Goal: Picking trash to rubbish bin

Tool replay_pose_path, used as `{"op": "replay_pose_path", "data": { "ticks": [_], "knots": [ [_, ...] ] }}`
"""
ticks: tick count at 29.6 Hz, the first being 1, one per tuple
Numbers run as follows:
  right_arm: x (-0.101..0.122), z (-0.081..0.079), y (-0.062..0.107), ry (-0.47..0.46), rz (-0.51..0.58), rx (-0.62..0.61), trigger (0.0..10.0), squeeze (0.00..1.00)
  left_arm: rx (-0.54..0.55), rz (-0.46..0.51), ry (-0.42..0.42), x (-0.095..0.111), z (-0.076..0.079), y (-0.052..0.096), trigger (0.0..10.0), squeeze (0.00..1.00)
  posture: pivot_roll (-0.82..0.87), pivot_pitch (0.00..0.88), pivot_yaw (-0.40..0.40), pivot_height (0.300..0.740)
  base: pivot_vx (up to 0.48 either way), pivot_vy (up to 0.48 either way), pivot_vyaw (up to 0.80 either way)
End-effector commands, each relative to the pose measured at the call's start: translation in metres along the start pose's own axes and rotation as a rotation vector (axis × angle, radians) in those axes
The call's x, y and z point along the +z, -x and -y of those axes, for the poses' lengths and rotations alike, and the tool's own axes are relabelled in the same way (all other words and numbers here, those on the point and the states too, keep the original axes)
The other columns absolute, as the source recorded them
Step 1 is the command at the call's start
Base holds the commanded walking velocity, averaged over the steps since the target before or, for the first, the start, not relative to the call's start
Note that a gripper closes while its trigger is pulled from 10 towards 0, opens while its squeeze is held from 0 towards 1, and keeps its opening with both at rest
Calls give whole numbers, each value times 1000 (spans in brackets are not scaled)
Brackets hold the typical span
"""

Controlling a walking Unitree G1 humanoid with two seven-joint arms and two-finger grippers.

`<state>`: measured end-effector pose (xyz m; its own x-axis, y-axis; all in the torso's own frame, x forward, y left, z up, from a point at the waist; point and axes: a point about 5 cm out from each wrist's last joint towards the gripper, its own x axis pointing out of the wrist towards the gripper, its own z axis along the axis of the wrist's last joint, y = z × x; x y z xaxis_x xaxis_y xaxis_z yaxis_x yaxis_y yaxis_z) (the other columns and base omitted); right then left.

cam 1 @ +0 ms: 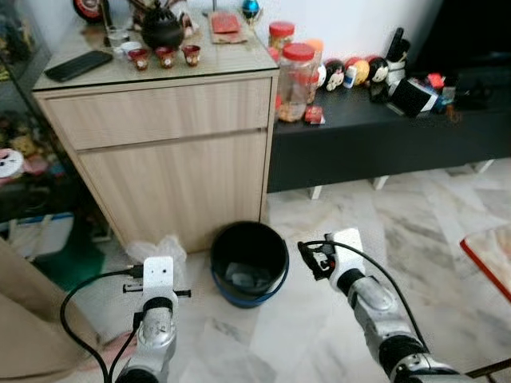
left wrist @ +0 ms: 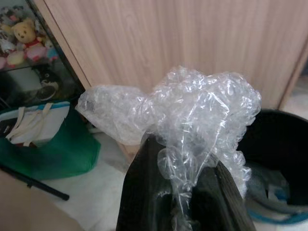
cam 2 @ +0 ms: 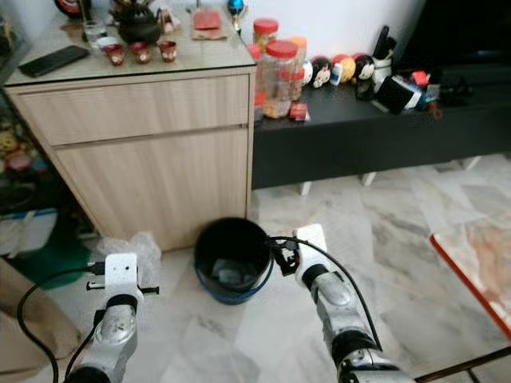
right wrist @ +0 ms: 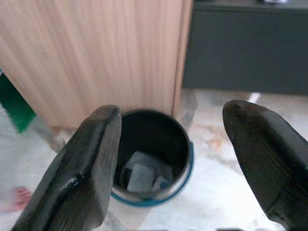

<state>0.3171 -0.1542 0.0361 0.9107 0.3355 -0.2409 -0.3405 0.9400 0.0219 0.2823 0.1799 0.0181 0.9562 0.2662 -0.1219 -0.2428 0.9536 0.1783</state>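
A black round rubbish bin [cam 1: 249,262] with a blue base stands on the marble floor in front of the wooden cabinet [cam 1: 172,152]; some paper scraps lie inside it [right wrist: 142,177]. My left gripper [left wrist: 180,192] is shut on a crumpled wad of clear bubble wrap [left wrist: 192,110], held just left of the bin; the wrap [cam 1: 156,249] peeks past my left wrist. My right gripper [right wrist: 178,159] is open and hangs right of the bin, its fingers [right wrist: 84,168] framing the bin's mouth.
A low black TV bench [cam 1: 375,132] with jars and figurines runs along the wall to the right. A green bag [left wrist: 53,144] sits left of the cabinet. A red-edged mat [cam 1: 489,254] lies at the right edge. A pink-and-red striped cloth shows near my left arm.
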Motion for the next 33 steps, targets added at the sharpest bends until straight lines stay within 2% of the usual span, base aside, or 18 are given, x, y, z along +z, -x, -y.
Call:
{"op": "replay_pose_path", "data": {
  "ticks": [1, 6, 16, 20, 33],
  "knots": [
    [6, -10, -6, -7, 25, 37, 10000, 0, 17, 9, -15, 1, -6, -2, 10000, 0, 0, 102, -68, 740, 311, 0, 0],
    [6, -10, -6, -19, 20, 44, 10000, 0, 11, 26, -14, 6, -5, -4, 10000, 0, 2, 100, -67, 740, 310, 0, -640],
    [8, -14, -7, -13, 37, 64, 10000, 0, -62, 42, -5, 13, 5, -7, 10000, 0, 0, 98, -66, 740, 311, 0, 0],
    [8, -16, -8, -16, 32, 74, 10000, 0, -106, 56, -10, 17, 12, -7, 10000, 0, 0, 98, -66, 740, 309, 0, -391],
    [8, -23, -10, -16, 41, 102, 10000, 0, -157, 53, -1, 20, 16, -8, 10000, 0, 8, 86, -60, 740, 310, 0, 0]
  ]
}}
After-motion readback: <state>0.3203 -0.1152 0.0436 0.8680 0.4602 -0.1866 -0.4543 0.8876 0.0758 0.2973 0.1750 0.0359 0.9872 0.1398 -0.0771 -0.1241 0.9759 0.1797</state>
